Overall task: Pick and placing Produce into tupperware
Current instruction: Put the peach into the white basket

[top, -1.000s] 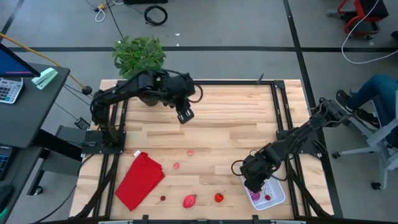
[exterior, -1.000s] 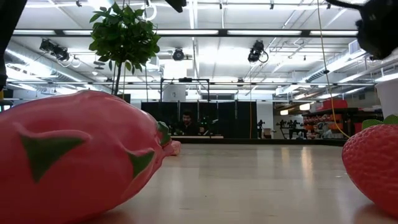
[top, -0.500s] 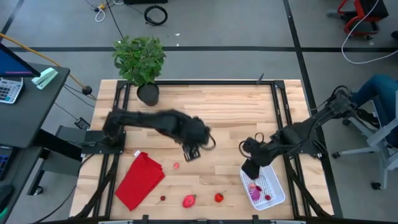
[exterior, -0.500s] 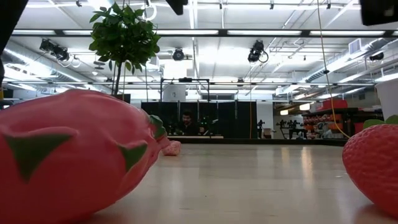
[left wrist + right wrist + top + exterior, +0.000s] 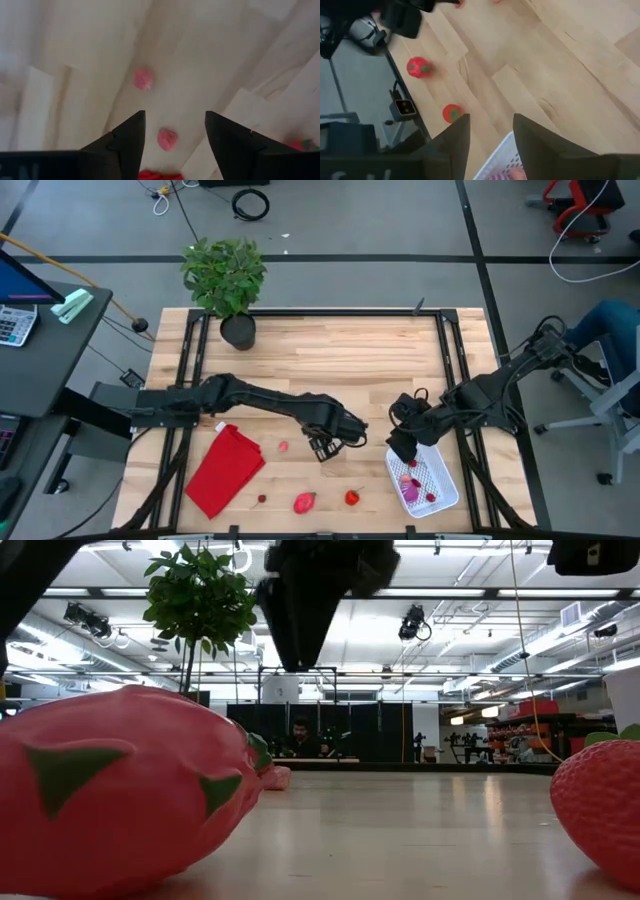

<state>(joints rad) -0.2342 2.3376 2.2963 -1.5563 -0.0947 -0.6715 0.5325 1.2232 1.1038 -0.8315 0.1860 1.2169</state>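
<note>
High view shows the small white perforated plastic tupperware (image 5: 428, 483) at the table's front right edge, with a few pink and purple toy pieces (image 5: 409, 491) already lying in it. Loose produce remains well apart from it on the pale wooden table (image 5: 370, 370): a small pink fruit (image 5: 284, 447) beside the red folded cloth (image 5: 224, 469), a large pink dragon-fruit toy (image 5: 304, 502), a red strawberry (image 5: 352, 498) and a tiny dark red cherry (image 5: 262, 499) along the front edge.

Within the last second the left gripper (image 5: 327, 446) has swung from the back of the table, near the potted green plant (image 5: 225, 275), down to the middle front. It hangs just past the small pink fruit, fingers apart and holding nothing; its wrist view shows two small pink fruits (image 5: 143, 79) on the wood between and beyond its fingers (image 5: 125, 142).

Meanwhile the right gripper (image 5: 402, 448) has lifted off the container and hovers at its back corner, fingers apart and empty. By my reading, its drop is done and the left arm is lining up the next pick
</note>
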